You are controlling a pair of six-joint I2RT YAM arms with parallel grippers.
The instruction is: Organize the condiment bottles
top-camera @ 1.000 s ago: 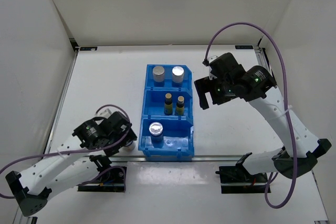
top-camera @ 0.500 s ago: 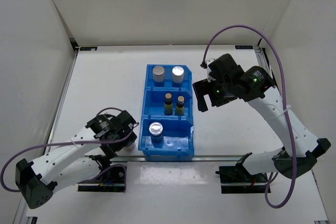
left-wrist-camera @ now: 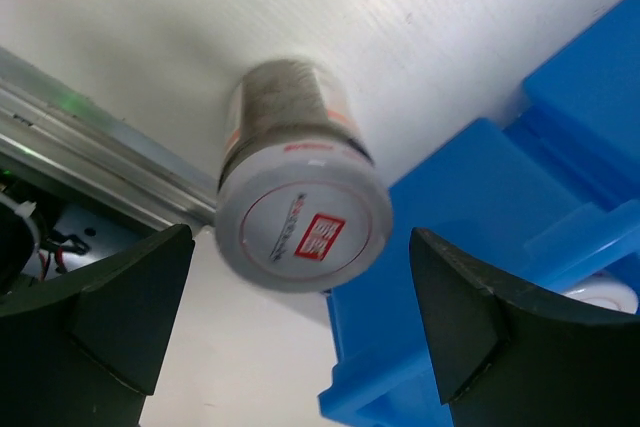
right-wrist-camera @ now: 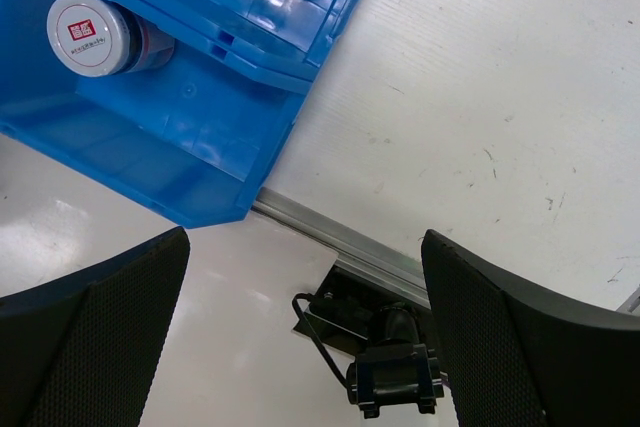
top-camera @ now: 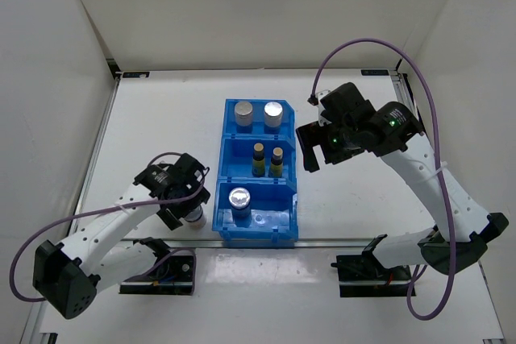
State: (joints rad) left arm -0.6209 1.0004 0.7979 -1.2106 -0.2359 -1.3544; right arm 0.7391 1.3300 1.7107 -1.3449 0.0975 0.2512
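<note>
The blue bin [top-camera: 258, 234] holds two tall silver-capped bottles [top-camera: 243, 110] [top-camera: 273, 111] in its far compartment. Two slim yellow bottles [top-camera: 259, 155] [top-camera: 277, 157] stand in the middle one and one squat silver-topped bottle [top-camera: 239, 197] in the near one. A second squat bottle [top-camera: 193, 217] stands on the table left of the bin. My left gripper [top-camera: 182, 199] is open above it. In the left wrist view its red-marked lid [left-wrist-camera: 303, 232] shows between the spread fingers [left-wrist-camera: 110, 317], untouched. My right gripper [top-camera: 310, 151] is open and empty right of the bin.
The bin's left wall [left-wrist-camera: 480, 207] is close beside the loose bottle. A metal rail [left-wrist-camera: 90, 157] marks the table's near edge just in front of it. The right wrist view shows the bin's near corner [right-wrist-camera: 150, 137], the binned squat bottle [right-wrist-camera: 92, 34] and the rail [right-wrist-camera: 350, 247].
My left gripper has come down slightly and still hangs over the loose squat bottle. My right gripper has barely shifted.
</note>
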